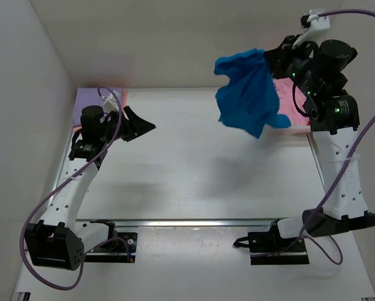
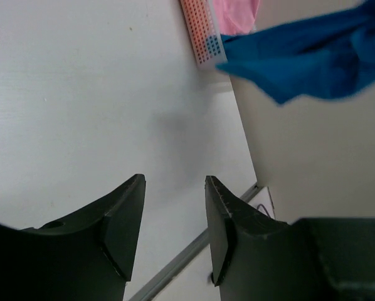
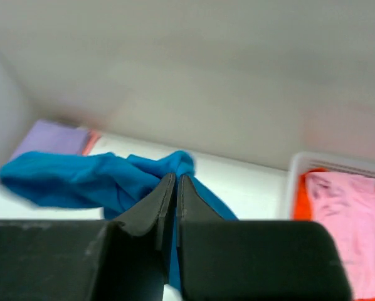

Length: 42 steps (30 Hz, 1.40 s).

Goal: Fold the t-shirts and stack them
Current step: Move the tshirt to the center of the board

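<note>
Shirts in view: five, one of each colour.
Blue shirt (image 1: 247,94): one, hanging bunched in the air at the upper right of the top view, clear of the table (image 1: 194,169).
Right gripper (image 3: 175,182): fingers pressed together on a fold of the blue shirt, which drapes to the left and below in the wrist view.
Left gripper (image 2: 175,182): fingers spread apart with nothing between them, hovering over bare table at the left of the top view.
Basket (image 3: 338,162): one, white mesh, at the right edge of the table, partly hidden behind the blue shirt in the top view.
Pink shirt (image 3: 350,213): one, crumpled inside the basket.
Orange-red shirt (image 3: 300,200): one, in the basket, beside and under the pink shirt.
Lavender shirt (image 1: 93,97): one, lying flat at the table's upper left corner.
Salmon shirt (image 1: 123,97): one, showing at the lavender shirt's right edge; only a strip is visible.
</note>
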Each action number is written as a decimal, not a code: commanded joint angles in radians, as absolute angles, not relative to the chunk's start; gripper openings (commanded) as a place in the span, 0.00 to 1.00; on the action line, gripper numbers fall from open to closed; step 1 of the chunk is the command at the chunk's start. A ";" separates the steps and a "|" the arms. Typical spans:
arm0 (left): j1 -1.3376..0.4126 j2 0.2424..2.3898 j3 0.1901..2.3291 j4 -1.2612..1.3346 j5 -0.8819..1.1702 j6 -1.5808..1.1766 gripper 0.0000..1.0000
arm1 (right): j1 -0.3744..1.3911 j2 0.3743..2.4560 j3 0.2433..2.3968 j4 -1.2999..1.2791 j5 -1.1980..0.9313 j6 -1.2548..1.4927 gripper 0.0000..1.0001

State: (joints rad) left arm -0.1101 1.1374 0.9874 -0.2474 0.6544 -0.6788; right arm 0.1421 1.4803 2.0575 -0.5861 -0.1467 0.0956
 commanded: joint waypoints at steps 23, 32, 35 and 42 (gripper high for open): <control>-0.328 1.078 0.977 -0.543 0.583 -0.629 0.69 | 0.357 1.848 2.023 -0.864 -0.124 0.248 0.54; -0.463 1.296 1.002 -0.502 0.609 -0.656 0.83 | 0.126 1.480 1.396 -0.673 -0.161 0.293 0.54; -0.520 1.387 1.002 -0.492 0.572 -0.692 0.82 | 0.058 1.450 1.330 -0.687 -0.121 0.256 0.54; -0.626 1.499 0.939 -0.456 0.447 -0.857 0.79 | 0.002 1.462 1.293 -0.709 -0.040 0.236 0.51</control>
State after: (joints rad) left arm -0.5980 1.4986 0.9539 -0.4854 0.5098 -0.7685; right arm 0.0029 1.4727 1.2785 -0.7391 -0.0872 0.2543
